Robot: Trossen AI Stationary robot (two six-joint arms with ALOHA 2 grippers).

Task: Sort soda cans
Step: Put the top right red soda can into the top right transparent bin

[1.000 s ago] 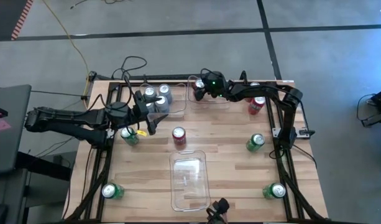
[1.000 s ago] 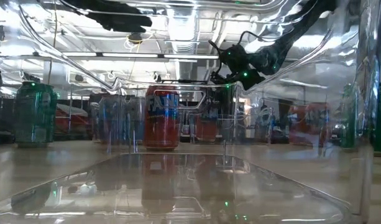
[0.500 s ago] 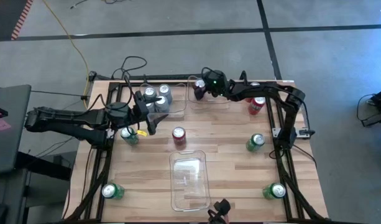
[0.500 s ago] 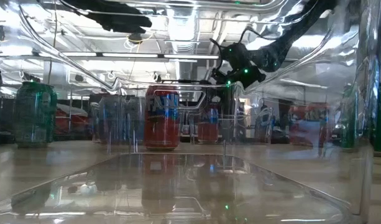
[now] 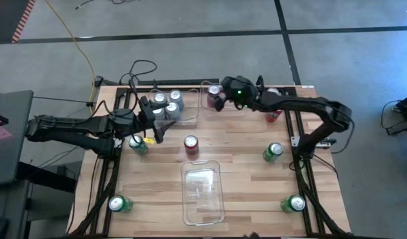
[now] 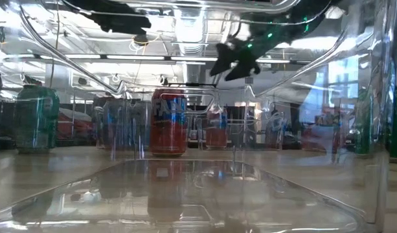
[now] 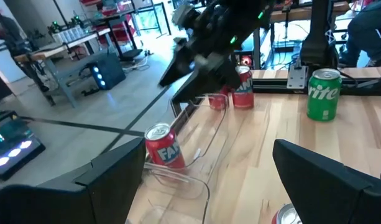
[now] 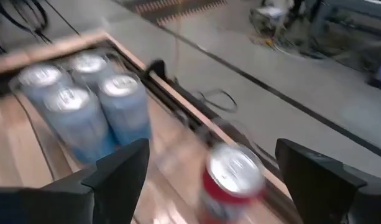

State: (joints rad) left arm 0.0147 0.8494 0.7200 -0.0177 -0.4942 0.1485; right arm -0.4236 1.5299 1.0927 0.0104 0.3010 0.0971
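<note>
Several silver cans [image 5: 167,103] stand in a clear bin at the far left, also visible in the right wrist view [image 8: 84,99]. One red can [image 5: 213,91] stands in the far middle bin [image 5: 224,107]. My right gripper [image 5: 218,101] hangs open above this red can [image 8: 232,174], touching nothing. Another red can [image 5: 190,144] stands on the table's middle, and two more [image 7: 242,87] at the far right. Green cans [image 5: 138,145] [image 5: 273,152] [image 5: 118,204] stand on the wood. My left gripper [image 5: 157,127] is open beside the silver cans' bin, its fingers [image 7: 109,180] wide apart.
A clear bin [image 5: 202,192] with nothing in it lies at the near middle. A fourth green can [image 5: 295,203] stands at the near right corner. Cables [image 5: 140,70] trail past the far left edge. Bare wood lies between the middle red can and the right green can.
My right gripper has risen from the far middle bin, and its arm's elbow has swung out toward the table's right. The red can stays standing in that bin.
</note>
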